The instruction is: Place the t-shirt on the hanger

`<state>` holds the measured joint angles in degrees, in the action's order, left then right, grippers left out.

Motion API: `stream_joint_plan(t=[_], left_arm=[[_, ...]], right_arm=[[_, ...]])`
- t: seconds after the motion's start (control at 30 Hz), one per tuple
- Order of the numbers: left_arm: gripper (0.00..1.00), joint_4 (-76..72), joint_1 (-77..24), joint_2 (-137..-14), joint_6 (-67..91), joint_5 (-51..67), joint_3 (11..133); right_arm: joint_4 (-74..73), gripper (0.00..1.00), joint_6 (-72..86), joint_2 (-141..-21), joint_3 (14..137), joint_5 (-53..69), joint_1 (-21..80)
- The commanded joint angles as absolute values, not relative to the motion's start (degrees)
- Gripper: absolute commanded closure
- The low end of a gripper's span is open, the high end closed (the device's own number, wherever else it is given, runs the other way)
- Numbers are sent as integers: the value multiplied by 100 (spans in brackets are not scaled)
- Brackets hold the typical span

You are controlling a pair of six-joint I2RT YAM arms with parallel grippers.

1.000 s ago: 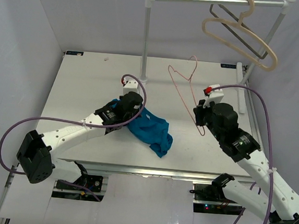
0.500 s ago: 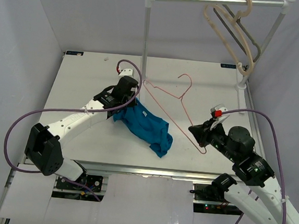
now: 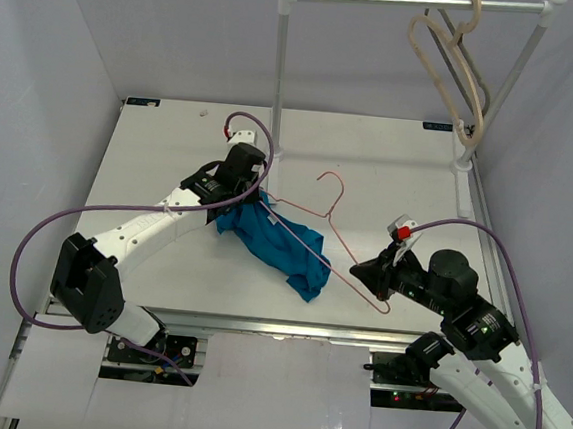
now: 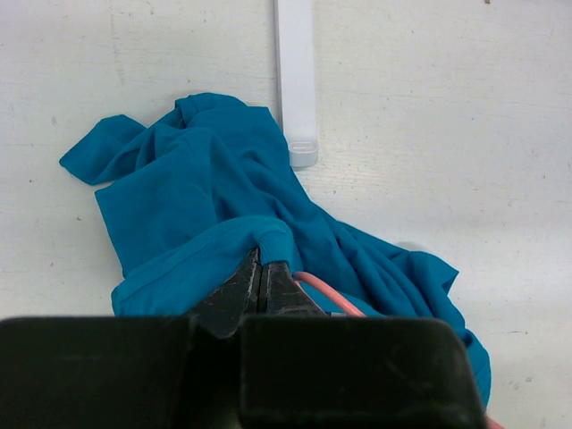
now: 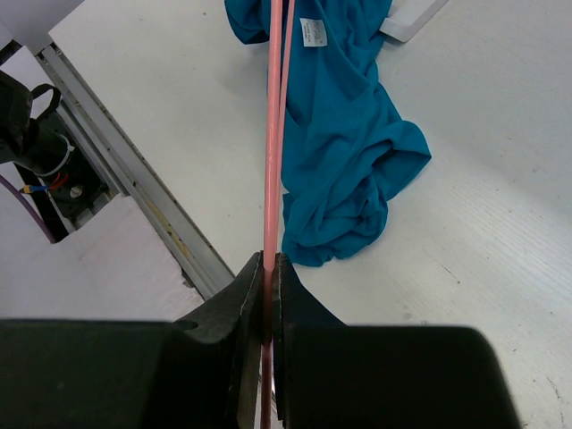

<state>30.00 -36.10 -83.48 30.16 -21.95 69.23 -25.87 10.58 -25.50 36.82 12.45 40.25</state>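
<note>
The teal-blue t-shirt (image 3: 282, 242) lies crumpled on the table; it also shows in the left wrist view (image 4: 214, 206) and the right wrist view (image 5: 344, 143), with its white label (image 5: 309, 32) facing up. My left gripper (image 3: 244, 196) is shut on the shirt's collar edge (image 4: 268, 234). The thin pink hanger (image 3: 317, 227) slants over the shirt, its far end at the collar beside my left fingers (image 4: 326, 297). My right gripper (image 3: 374, 274) is shut on the hanger's near end (image 5: 270, 214).
A clothes rail (image 3: 415, 2) on a white pole (image 3: 279, 73) stands at the back, with beige and dark hangers (image 3: 460, 69) hung at its right. The rail's white foot (image 4: 297, 80) lies just beyond the shirt. The table's metal front edge (image 5: 134, 179) is near.
My right arm has drawn back towards the front and swung the pink hanger down and left, onto the shirt. My left gripper has carried the collar a little back. The beige hangers have swung.
</note>
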Motion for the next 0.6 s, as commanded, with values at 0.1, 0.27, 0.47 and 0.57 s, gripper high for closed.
stream_joint_plan(t=[0.1,0.27,0.47,0.57], left_arm=[[100,3043,-3557,-8200,2894,-2445,7187],[100,3060,-3551,-8057,2899,-2410,7193],[100,3138,-3543,-8051,2856,-2503,7259],[100,3187,-3530,-8144,2856,-2566,7280]], right_arm=[[-2562,92,1132,-2527,3731,1477,4063],[-2566,92,1141,-2594,3719,1433,4062],[-2575,92,1116,-2587,3788,1376,4062],[-2604,92,1160,-2424,3899,1167,4063]])
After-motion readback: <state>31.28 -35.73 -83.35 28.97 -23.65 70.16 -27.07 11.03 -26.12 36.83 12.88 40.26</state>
